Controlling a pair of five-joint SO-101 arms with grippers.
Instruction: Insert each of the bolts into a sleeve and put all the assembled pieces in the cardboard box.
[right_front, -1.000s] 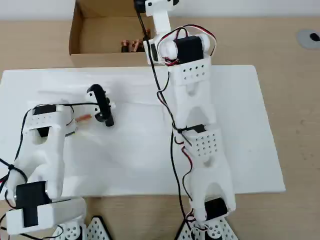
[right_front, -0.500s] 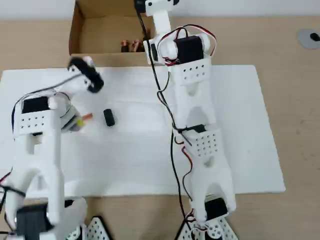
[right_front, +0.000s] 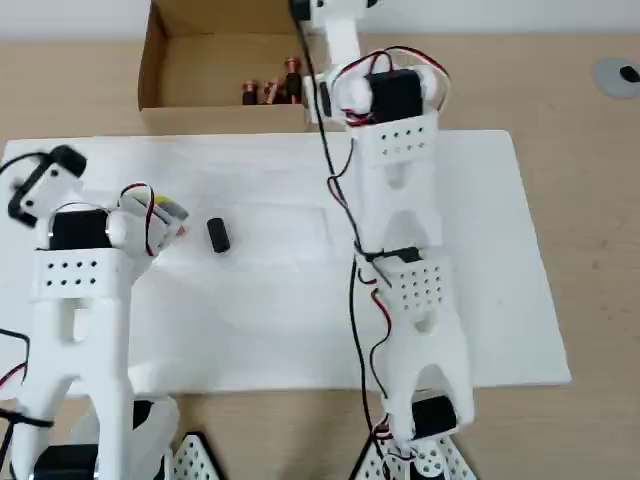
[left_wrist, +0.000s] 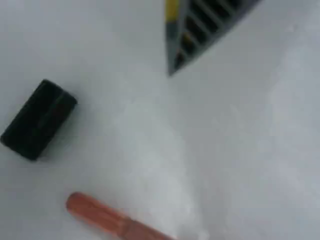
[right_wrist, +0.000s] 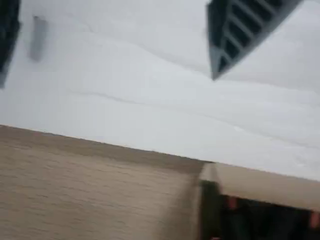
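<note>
Left wrist view: sleeve (left_wrist: 37, 120) and bolt (left_wrist: 107, 220) are seen apart on the mat (left_wrist: 235, 150) (neither gripped); left tool (right_front: 150, 220) and right tool (right_wrist: 110, 65) are released.

The left arm (right_front: 78, 300) stands bent at the near left of the surface (right_front: 590, 250), the left gripper (right_front: 158, 213) pointing down, while the right arm (right_front: 400, 230) lies stretched far forward, the right gripper (right_front: 335, 25) at the far side.

We look on a pale wooden table (right_front: 590, 200), a white mat (right_front: 280, 300) spread across its middle, a grey round cable port (right_front: 615, 75) on bare wood beyond the mat's far corner.
</note>
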